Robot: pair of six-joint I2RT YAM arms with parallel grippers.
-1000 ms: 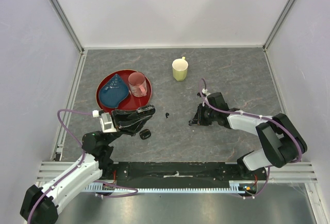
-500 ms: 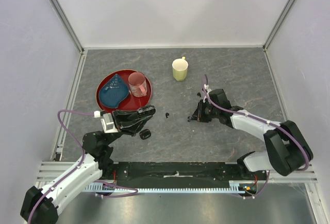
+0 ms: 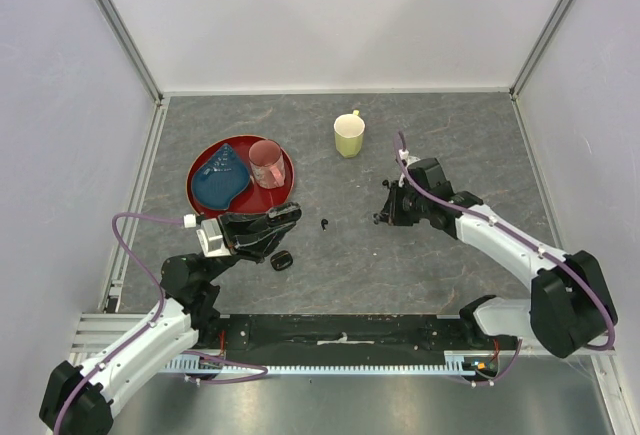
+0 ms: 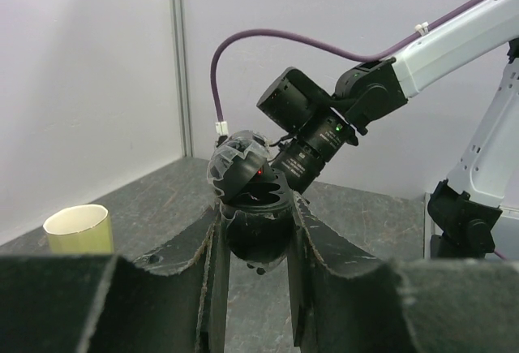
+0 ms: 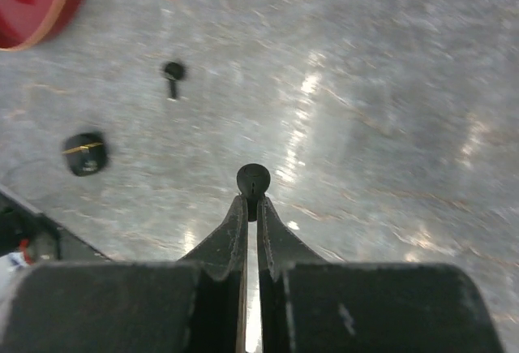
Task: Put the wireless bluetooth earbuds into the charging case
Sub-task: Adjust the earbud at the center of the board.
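Left gripper [image 4: 256,211] clamps a glossy black egg-shaped charging case [image 4: 258,239], its lid tipped open; right gripper [image 5: 252,205], fingers pressed nearly together, pinches a small round-headed black earbud [image 5: 253,179] at its tips over the mottled grey stone-look tabletop [image 5: 389,85]; a second earbud [image 5: 172,71] lies loose at its eleven o'clock in the wrist view.

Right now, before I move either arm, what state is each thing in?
left gripper: shut on the charging case
charging case: lid open, in the left grip
right gripper: shut on the held earbud
held earbud: pinched at the right fingertips
loose earbud: lying on the table, not in the case
black pod: lying on the table, seemingly closed
yellow mug: upright
pink cup: upright on the red plate
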